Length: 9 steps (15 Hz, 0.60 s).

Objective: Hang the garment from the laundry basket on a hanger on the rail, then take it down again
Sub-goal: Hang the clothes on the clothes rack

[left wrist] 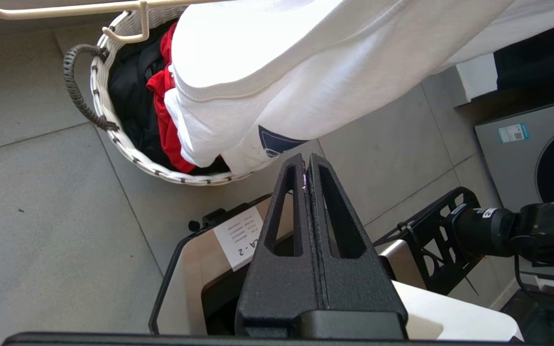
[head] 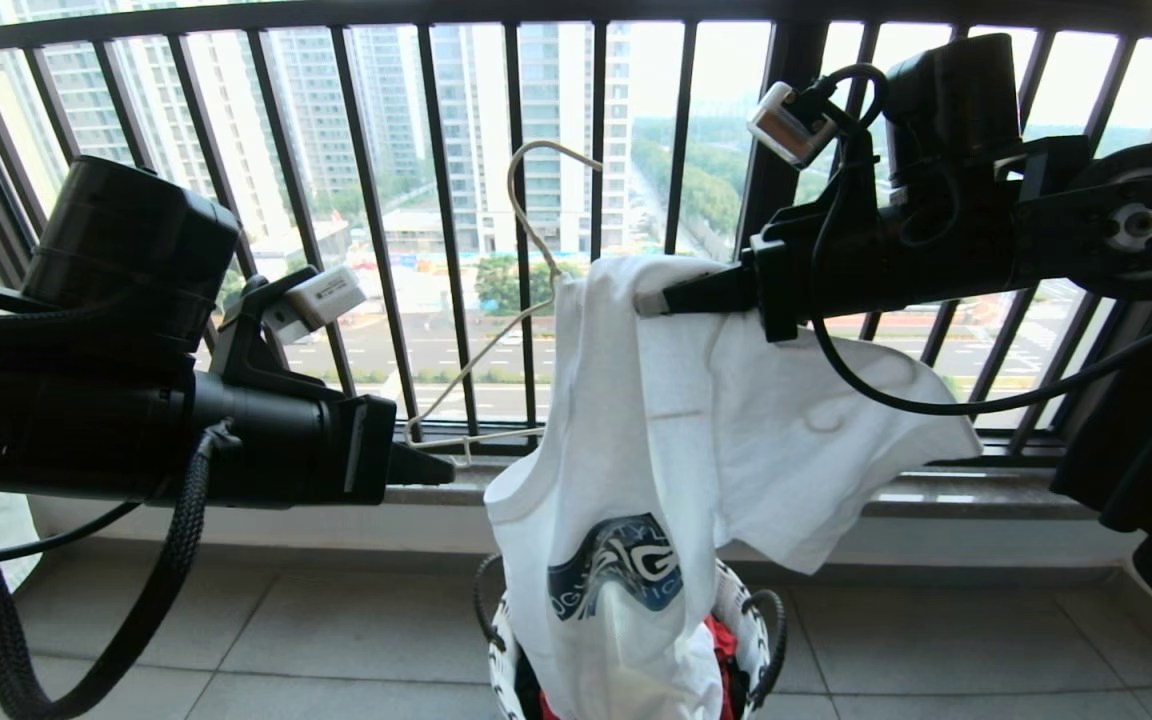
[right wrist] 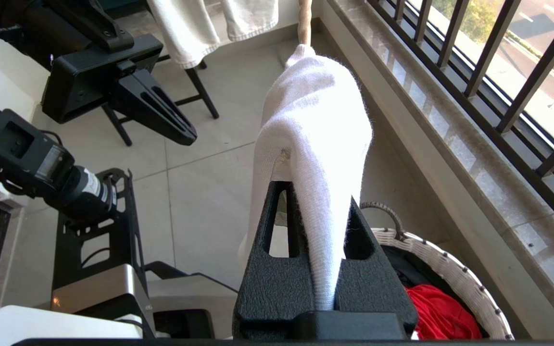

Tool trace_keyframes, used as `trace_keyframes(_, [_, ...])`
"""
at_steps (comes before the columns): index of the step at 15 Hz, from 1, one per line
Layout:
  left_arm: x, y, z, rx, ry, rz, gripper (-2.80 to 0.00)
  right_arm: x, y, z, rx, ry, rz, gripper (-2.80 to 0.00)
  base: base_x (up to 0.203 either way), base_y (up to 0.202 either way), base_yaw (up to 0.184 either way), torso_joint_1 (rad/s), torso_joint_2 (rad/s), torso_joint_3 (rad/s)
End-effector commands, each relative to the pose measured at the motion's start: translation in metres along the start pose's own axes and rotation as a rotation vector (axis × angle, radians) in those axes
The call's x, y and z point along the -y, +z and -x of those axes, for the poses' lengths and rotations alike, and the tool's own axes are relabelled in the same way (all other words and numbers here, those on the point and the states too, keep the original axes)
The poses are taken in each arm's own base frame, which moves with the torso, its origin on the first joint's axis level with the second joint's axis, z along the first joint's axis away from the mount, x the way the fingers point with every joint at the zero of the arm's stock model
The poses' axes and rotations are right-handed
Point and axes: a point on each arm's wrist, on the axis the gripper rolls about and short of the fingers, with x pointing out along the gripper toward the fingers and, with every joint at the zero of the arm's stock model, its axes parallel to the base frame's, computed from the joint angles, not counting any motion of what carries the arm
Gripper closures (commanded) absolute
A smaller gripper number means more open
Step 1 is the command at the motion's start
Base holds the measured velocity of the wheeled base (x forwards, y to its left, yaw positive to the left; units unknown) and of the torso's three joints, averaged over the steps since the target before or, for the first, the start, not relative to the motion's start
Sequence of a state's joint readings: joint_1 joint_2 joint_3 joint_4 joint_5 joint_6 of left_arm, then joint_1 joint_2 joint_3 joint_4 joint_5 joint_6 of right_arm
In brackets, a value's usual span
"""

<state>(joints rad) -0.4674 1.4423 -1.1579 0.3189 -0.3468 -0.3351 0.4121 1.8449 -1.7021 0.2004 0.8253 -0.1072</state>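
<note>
Threading the hanger (head: 496, 330) into the shirt (head: 656, 440) looks like the step in hand. The right gripper (head: 651, 298) is clamped on a fold of the shirt near its top, holding it up in front of the window railing (head: 446, 200) so that the hem droops into the basket (head: 756, 640) on the floor below. The left gripper (head: 431, 470) has its jaws pressed together; its tip sits right at the hanger's near shoulder notch, and the wrist view shows nothing but a sliver between the fingers, so I judge it pinches the wire there, though the contact itself is too small to confirm. The hanger's far shoulder disappears behind the shirt's edge, its hook standing free above. To do this well, the right arm should keep the cloth taut and high so the neck opening stays findable, while the left guides the wire's far end inside rather than sliding over the outside. Slack fabric may snag on the notch hook. The hook is not on any rail yet, so hanging seems some way off.
</note>
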Motion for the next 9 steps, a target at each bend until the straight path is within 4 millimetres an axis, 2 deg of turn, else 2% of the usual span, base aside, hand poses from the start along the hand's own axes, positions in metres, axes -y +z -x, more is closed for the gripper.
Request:
trace_keyframes(1, [0.001,0.000,0.016,0.042,0.001,-0.011,0.00,0.000,-0.001,-0.001,-0.004,0.012,-0.004,0.00,0.000,0.000,0.000,0.000,0.00,0.000])
trace_keyframes(4, [-0.017,-0.007,0.035,0.077,0.033,-0.115,0.00,0.001,-0.004,-0.003,-0.004,0.078,-0.009,0.00,0.000,0.000,0.000,0.000,0.00,0.000])
trace_keyframes(7, [-0.048,-0.016,0.054,0.109,-0.126,-0.197,0.00,0.008,-0.006,-0.012,-0.009,0.114,-0.016,0.00,0.000,0.000,0.000,0.000,0.00,0.000])
trace_keyframes(9, [-0.071,-0.022,0.067,0.157,-0.215,-0.268,0.00,0.005,-0.005,-0.020,-0.027,0.137,-0.030,0.00,0.000,0.000,0.000,0.000,0.00,0.000])
